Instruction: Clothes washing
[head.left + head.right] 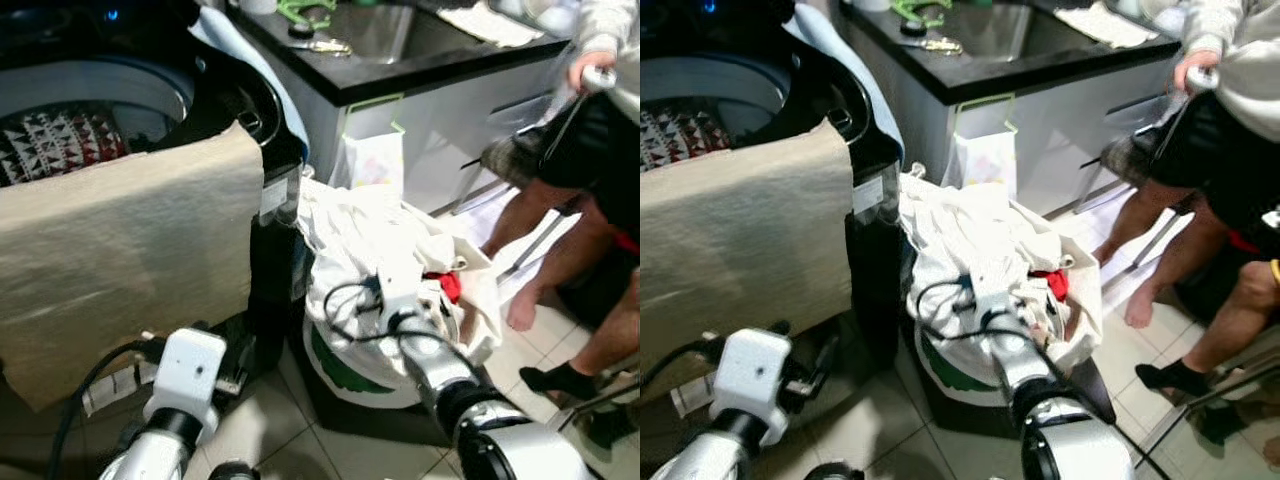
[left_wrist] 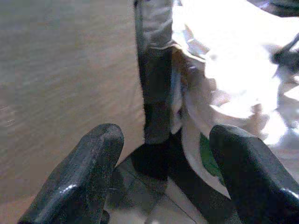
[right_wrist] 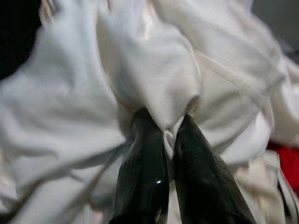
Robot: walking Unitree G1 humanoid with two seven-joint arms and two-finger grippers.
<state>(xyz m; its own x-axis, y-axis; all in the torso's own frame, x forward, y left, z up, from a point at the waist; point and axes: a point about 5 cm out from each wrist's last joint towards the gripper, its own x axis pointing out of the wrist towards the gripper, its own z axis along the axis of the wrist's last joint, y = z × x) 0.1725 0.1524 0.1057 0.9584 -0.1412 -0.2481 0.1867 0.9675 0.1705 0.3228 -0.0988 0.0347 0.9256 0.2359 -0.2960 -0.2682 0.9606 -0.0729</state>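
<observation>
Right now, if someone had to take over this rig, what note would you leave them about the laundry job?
Right gripper: shut on a fold of the white cloth, down in the laundry bag on the floor beside the washing machine.
Left gripper: open, holding nothing, low in front of the washer near the beige sheet covering its front.
Done: a patterned item already lies in the drum.
Left: lift the white cloth out and put it into the drum; the bag still holds more, including something red.
Mind the person standing close on the right.
</observation>
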